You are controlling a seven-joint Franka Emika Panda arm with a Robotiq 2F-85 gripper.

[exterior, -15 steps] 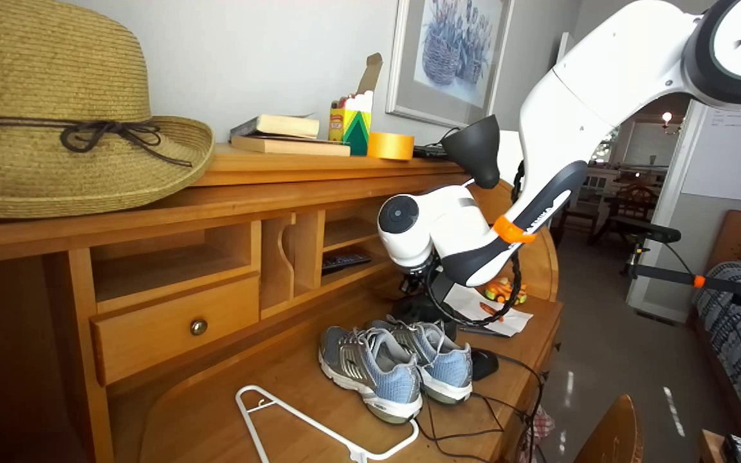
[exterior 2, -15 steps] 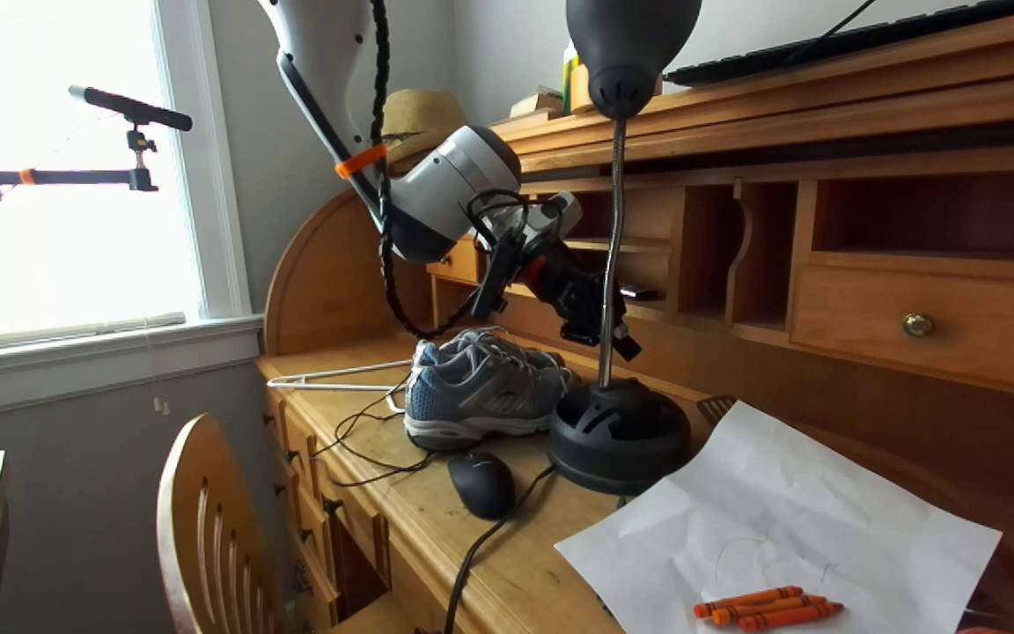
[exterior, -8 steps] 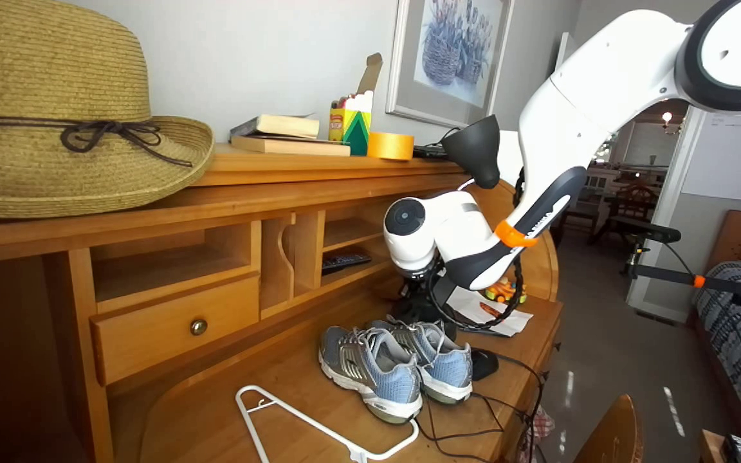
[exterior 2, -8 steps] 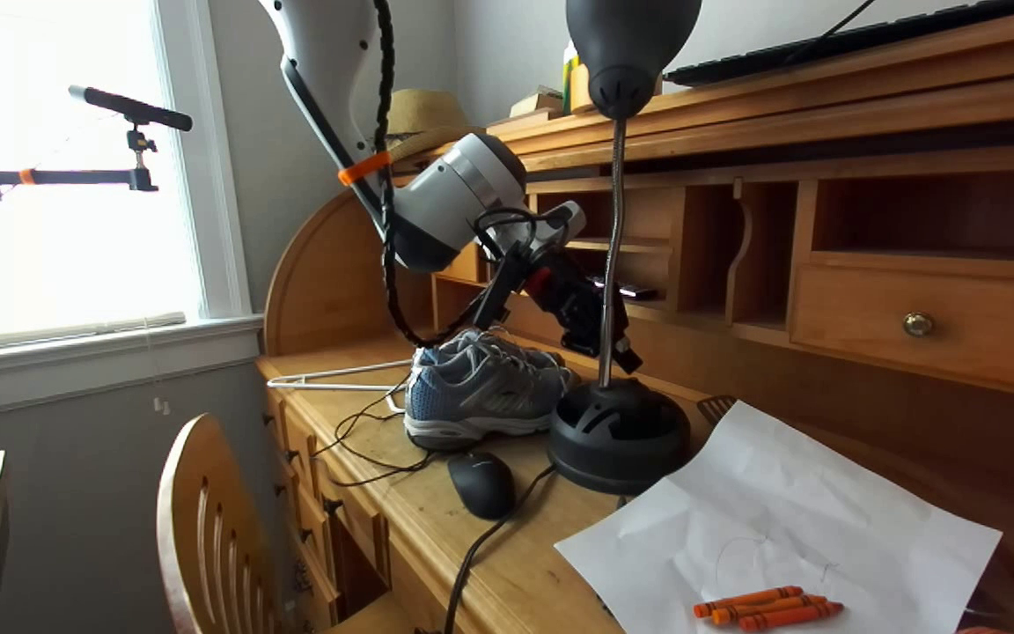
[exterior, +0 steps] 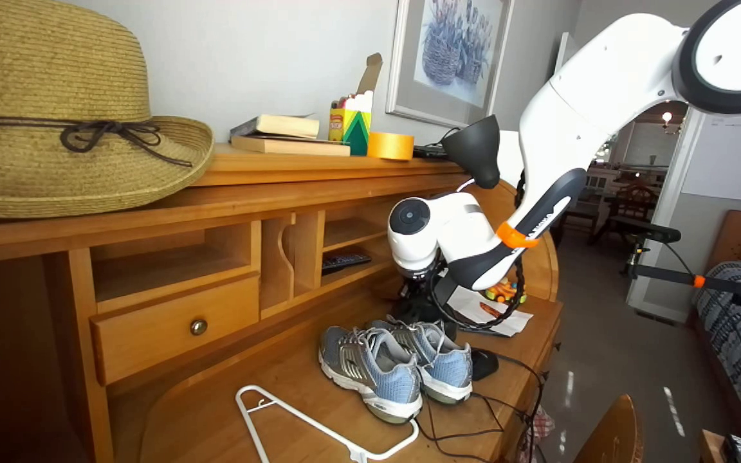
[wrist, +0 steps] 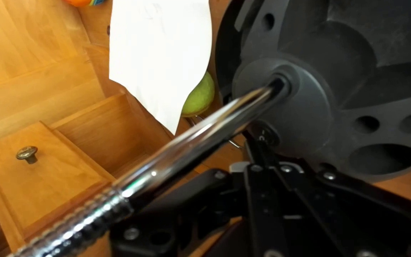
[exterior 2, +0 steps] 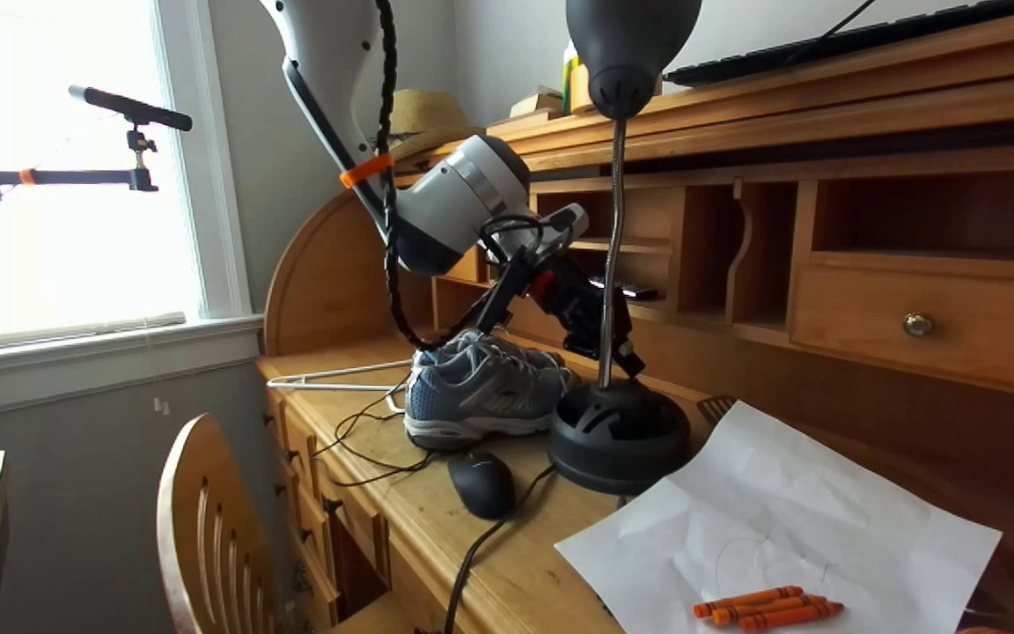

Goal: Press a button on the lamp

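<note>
The lamp has a black cone-shaped head (exterior 2: 635, 48), a thin shiny gooseneck stem (exterior 2: 614, 238) and a round black base (exterior 2: 621, 449). Its head (exterior: 476, 151) shows above the arm in an exterior view. In the wrist view the stem (wrist: 198, 153) crosses diagonally into the base (wrist: 309, 92). A small black switch (wrist: 265, 133) with white marks sits on the base beside the stem's foot. My gripper (wrist: 257, 147) is shut and empty, fingertips at the switch's edge, partly covering it. Whether they touch cannot be told. In an exterior view the gripper (exterior 2: 630, 359) is behind the stem, just above the base.
Grey-blue running shoes (exterior 2: 489, 387) stand beside the lamp base. A black mouse (exterior 2: 481, 485), cables and white paper (exterior 2: 780, 511) with orange crayons (exterior 2: 767, 608) lie near it. A white hanger (exterior: 319, 421) lies on the desk. Cubbyholes (exterior 2: 709, 255) rise behind.
The arm has lowered a little, bringing the gripper down closer to the lamp base. Movement over the last half second is slight. The lamp, shoes and paper have not moved.
</note>
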